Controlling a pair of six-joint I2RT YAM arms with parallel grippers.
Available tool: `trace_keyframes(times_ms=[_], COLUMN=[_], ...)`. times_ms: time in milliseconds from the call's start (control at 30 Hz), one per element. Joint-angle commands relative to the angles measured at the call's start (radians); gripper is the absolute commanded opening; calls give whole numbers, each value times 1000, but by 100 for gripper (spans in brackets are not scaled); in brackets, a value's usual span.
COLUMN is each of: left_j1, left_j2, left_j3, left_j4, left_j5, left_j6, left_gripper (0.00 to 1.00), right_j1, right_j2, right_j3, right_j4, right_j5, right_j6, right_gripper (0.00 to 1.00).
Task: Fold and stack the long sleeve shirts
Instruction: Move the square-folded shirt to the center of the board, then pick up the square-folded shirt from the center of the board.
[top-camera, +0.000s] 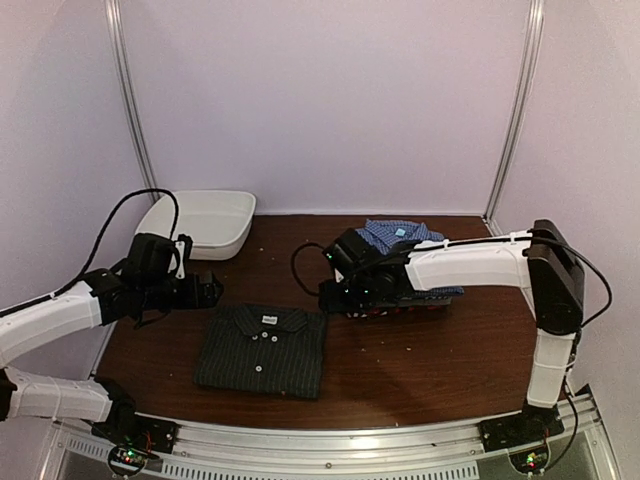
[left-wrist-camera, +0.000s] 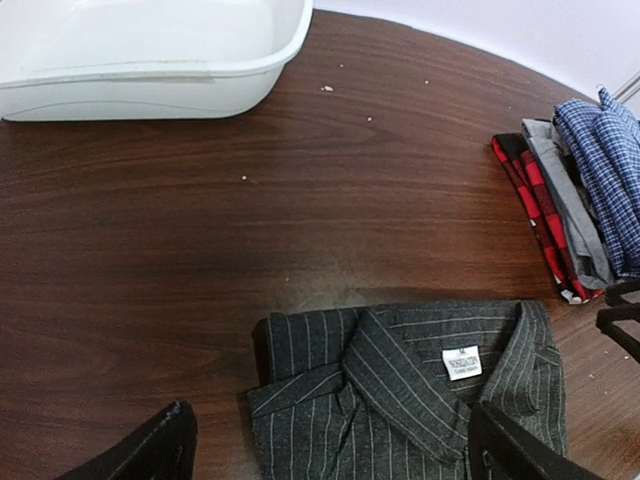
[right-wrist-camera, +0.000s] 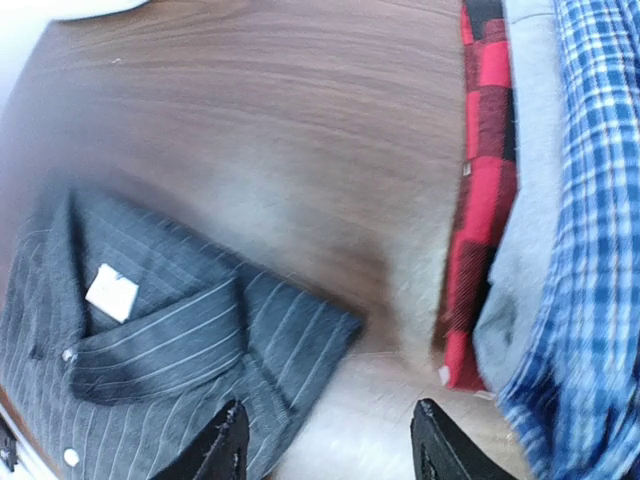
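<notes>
Bolted at the near edge, the left arm (top-camera: 60, 318) runs low from 7 o'clock toward the middle of the desk (top-camera: 400, 365). Its forearm lies nearly level and its wrist points to 3 o'clock. The left claw (top-camera: 208, 292) hovers with its fingers spread wide and holds nothing, just off the 10 o'clock corner of the black pinstriped shirt (top-camera: 262, 348).

That shirt lies folded flat at 6 o'clock on the desk, collar toward 12 o'clock and buttons up.

The right arm (top-camera: 545, 300) rises from 5 o'clock, bends sharply at 3 o'clock and reaches level toward 9 o'clock over the stack. The right claw (right-wrist-camera: 330, 445) hangs between the stack and the pinstriped shirt, fingers parted about halfway and empty.

The stack sits at 2 o'clock, with the blue checked shirt (top-camera: 400, 233) on top, the grey shirt (left-wrist-camera: 570, 200) under it and the red-black shirt (left-wrist-camera: 530, 190) lowest. The white tub (top-camera: 200, 222) rests at 10 o'clock.
</notes>
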Motion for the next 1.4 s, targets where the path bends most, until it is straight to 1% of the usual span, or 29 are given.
trace_keyframes(times_ms=[0, 100, 233, 267, 500, 667, 767, 967, 1100, 1167, 1300, 1367], left_j1=[16, 26, 44, 47, 49, 49, 49, 49, 49, 49, 47, 47], left_j2=[10, 14, 31, 37, 86, 132, 165, 233, 257, 261, 263, 256], left_j3=[13, 6, -25, -36, -136, -170, -186, -225, -233, -237, -231, -230], left_j4=[-55, -84, -97, -95, 5, 47, 69, 157, 187, 205, 211, 210], left_j5=[-15, -14, 31, 48, 215, 243, 255, 319, 325, 340, 358, 366], left_j6=[-20, -32, -43, -47, -134, -156, -164, -196, -212, -217, -220, -220], left_gripper=[96, 96, 96, 96, 94, 93, 89, 75, 64, 55, 30, 20], right_j1=[59, 101, 131, 134, 154, 156, 155, 157, 157, 157, 157, 157], right_j2=[-51, -58, -44, -40, 10, 46, 58, 65, 71, 76, 89, 91], right_j3=[-63, -110, -163, -176, -211, -219, -222, -219, -213, -204, -179, -168], right_j4=[59, 99, 158, 170, 262, 296, 296, 313, 321, 324, 325, 323], right_j5=[0, -11, -17, -38, -101, -120, -121, -140, -150, -154, -159, -156], right_j6=[55, 97, 139, 148, 182, 185, 176, 168, 159, 156, 146, 140], right_gripper=[60, 59, 58, 57, 54, 54, 53, 49, 45, 42, 29, 23])
